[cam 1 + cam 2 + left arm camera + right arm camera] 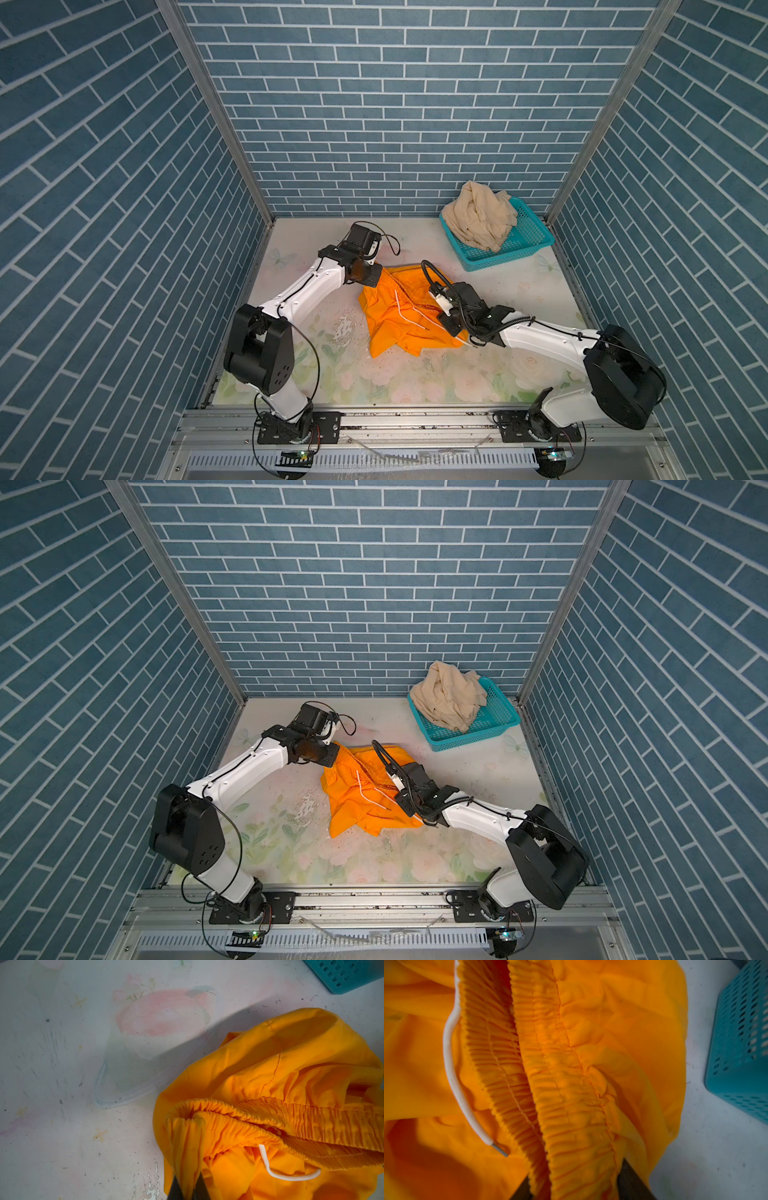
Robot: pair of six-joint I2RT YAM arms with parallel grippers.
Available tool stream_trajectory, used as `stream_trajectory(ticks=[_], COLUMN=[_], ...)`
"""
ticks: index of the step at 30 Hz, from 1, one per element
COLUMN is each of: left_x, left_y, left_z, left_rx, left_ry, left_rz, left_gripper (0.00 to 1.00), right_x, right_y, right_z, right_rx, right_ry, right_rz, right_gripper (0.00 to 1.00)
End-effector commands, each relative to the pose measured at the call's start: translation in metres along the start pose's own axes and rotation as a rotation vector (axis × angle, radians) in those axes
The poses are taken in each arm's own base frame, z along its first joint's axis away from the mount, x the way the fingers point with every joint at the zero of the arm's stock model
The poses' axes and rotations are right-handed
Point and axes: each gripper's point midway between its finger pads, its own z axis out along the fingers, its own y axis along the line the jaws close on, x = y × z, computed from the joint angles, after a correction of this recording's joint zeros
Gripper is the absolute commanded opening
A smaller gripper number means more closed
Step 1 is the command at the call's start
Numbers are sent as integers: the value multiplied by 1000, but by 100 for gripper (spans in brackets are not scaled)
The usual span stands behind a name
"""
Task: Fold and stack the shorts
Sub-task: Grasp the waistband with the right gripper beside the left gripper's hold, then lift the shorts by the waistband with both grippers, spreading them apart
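– Bright orange cloth shorts [399, 328] [357, 812]: where do we have them in both top views?
– Crumpled mid-table on the pale floral-print table [498, 291], btw the two arms. The white left arm [299, 291] comes down on their far-left corner, the white right arm [540, 336] on their right side. A thin white drawstring [409, 321] lies loose across the cloth.
– And the pale beige cloth shorts [478, 216]?
– Heaped in the teal perforated plastic basket [525, 239] at the far-right corner, spilling over its rim, well apart from the orange pair. The tool ends are hidden under the wrists here, so we can't say from above whether they're apart or together.
– Left wrist cam?
– We see the left gripper [188, 1180] w/ dark fingertips [176, 1188] together, pinching a bunch of orange cloth right at the gathered elastic waistband [311, 1124]. The rest of the shorts lie on the table; a basket corner shows at the view's edge.
– Right wrist cam?
– We see the right gripper [575, 1169] w/ one dark finger each side of the waistband, cloth filling the gap. It's closing but not actually clamping yet. The drawstring, w/ a metal tip, lies beside the band; the basket is just beside the shorts, not touching.
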Motion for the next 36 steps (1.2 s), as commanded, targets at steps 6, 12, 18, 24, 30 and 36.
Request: stream_trajectory(ticks=[6, 12, 18, 24, 30, 36], left_x=[-13, -35, -36, -39, -34, -20], left_y=[9, 8, 24, 20, -9, -14], left_z=[-30, -26, 2, 25, 31, 50], left_rx=[-4, 51, 71, 249, 430, 474], left_ry=[-73, -115, -50, -18, -27, 30], left_rz=[-16, 6, 21, 25, 46, 45], left_gripper=[99, 100, 100, 100, 100, 98], right_x=[-16, 7, 13, 13, 9, 3], right_y=[-2, -2, -6, -3, -3, -5], right_z=[-3, -7, -11, -9, -8, -12], right_rx=[-22, -21, -13, -44, -56, -74], right_ry=[-67, -46, -74, -83, -106, -138], right_rz=[44, 96, 148, 173, 201, 236], right_gripper=[0, 0, 0, 0, 0, 0])
